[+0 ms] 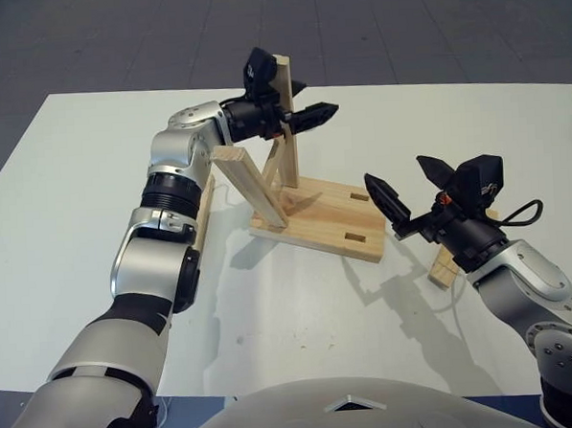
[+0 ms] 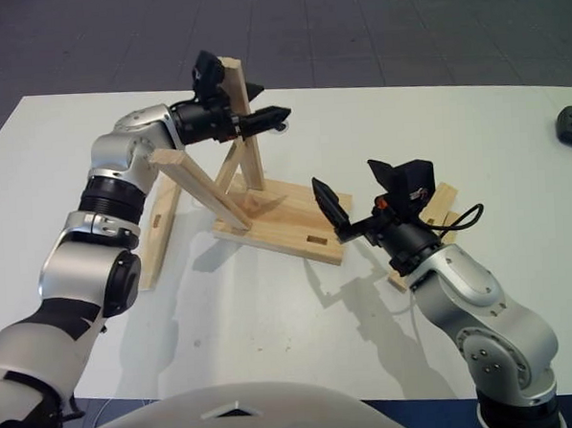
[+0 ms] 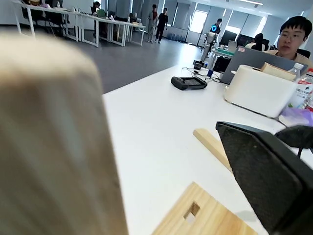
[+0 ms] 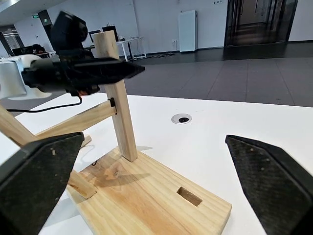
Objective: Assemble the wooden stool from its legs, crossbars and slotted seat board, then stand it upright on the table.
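Now the black right gripper (image 1: 395,170), fingers (image 1: 386,199) spread wide, is held centre-right beside the pale slotted seat board (image 1: 333,226), a loose pale wooden bar (image 1: 443,271) lying under its wrist.

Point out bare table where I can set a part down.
Bare: the table left of the left arm, the far right stretch beyond the right hand, and the near strip in front of the seat board. Crowded: between the board's right end and the right hand, by the loose wooden piece.
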Robot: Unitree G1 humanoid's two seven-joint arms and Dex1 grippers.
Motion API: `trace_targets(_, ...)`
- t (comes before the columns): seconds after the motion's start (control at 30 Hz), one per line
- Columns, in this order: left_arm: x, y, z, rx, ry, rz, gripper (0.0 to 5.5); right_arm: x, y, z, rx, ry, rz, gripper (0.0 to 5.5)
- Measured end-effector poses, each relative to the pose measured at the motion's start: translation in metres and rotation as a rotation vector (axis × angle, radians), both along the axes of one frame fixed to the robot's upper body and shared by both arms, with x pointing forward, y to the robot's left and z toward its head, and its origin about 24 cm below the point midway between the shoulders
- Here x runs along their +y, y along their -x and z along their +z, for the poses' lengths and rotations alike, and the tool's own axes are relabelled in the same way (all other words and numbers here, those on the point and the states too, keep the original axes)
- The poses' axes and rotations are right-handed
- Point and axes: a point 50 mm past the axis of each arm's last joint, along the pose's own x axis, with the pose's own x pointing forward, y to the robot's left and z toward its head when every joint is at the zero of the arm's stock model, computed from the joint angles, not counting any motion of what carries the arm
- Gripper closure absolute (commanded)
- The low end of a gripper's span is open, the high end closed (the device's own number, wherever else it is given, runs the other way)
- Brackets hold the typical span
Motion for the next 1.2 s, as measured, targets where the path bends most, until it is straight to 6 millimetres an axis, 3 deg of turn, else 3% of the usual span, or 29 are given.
trace_targets(0.1, 0.018, -0.005, 0.022, -0.051, 0.108, 0.127, 0.10, -0.018, -0.004, -0.016, 0.066, 0.137, -0.111, 0.11)
trace_targets(0.2, 0.046, -0.004, 0.046, -0.113, 0.205, 0.285, 0.10, -0.048, -0.006, -0.038, 0.162, 0.337, -0.296, 0.11)
trace_targets(0.33, 0.074, 0.005, 0.055, -0.131, 0.237, 0.471, 0.10, -0.059, 0.004, -0.059, 0.252, 0.502, -0.315, 0.11)
trace_targets(0.57, 0.111, 0.020, 0.025, -0.046, 0.164, 0.723, 0.10, -0.007, 0.026, -0.089, 0.318, 0.555, 0.151, 0.11)
trace_targets(0.73, 0.128, 0.027, -0.002, 0.026, 0.101, 0.788, 0.10, 0.029, 0.042, -0.062, 0.185, 0.311, 0.420, 0.11)
trace_targets(0.83, 0.150, 0.032, -0.020, 0.075, 0.048, 0.863, 0.10, 0.021, 0.039, -0.055, 0.157, 0.274, 0.383, 0.11)
trace_targets(0.97, 0.161, 0.039, -0.022, 0.064, -0.028, 0.887, 0.10, 0.008, 0.029, -0.049, 0.114, 0.252, 0.276, 0.11)
trace_targets(1.2, 0.179, 0.099, -0.053, 0.181, -0.437, 0.381, 0.10, -0.037, 0.003, -0.050, 0.074, 0.330, -0.154, 0.11)
